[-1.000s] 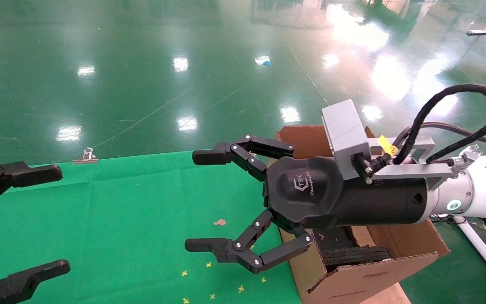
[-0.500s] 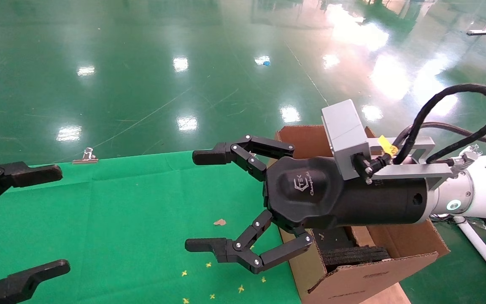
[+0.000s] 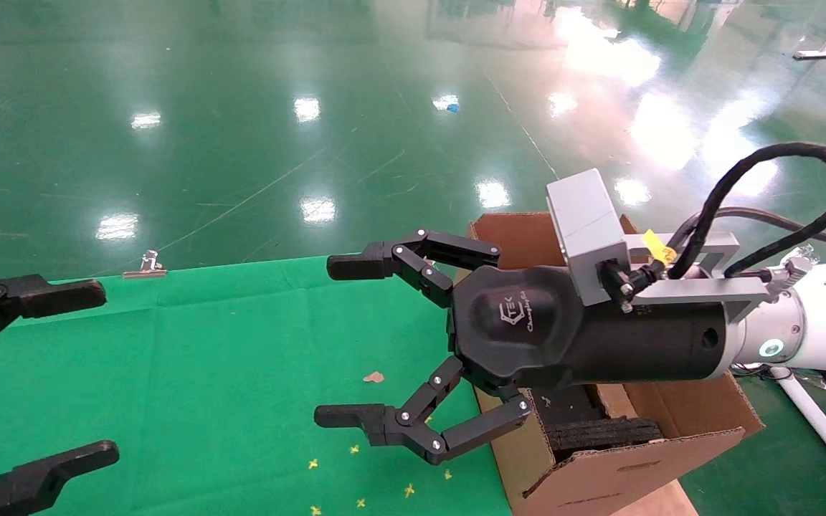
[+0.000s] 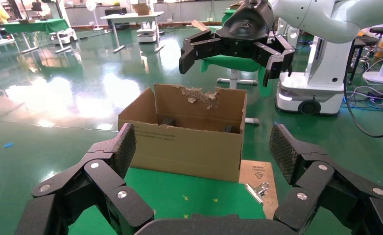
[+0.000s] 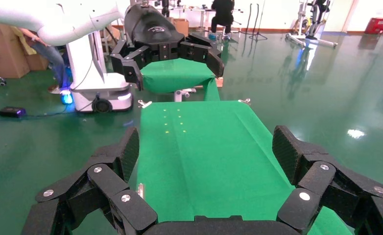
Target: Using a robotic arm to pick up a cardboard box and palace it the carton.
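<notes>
The carton (image 3: 621, 459) at four o'clock is half hidden behind the robotic arm (image 3: 825, 326); its right gripper (image 3: 341, 340) hovers level, fingers spread, empty. The left gripper (image 3: 72, 373), cut off at nine o'clock, is spread too.

The bench (image 3: 191, 358) spreads across the left and middle, with the floor (image 3: 277, 107) behind it. The carton (image 3: 621, 459) stands on the bench's right end, foam blocks (image 3: 599, 430) inside it. The right claw (image 3: 334, 340) hangs over the bench, just left of the carton, fingers spread. The left claw (image 3: 62, 373) hangs at the bench's left edge, fingers spread. A clip (image 3: 146, 266) sits on the bench's far edge.
</notes>
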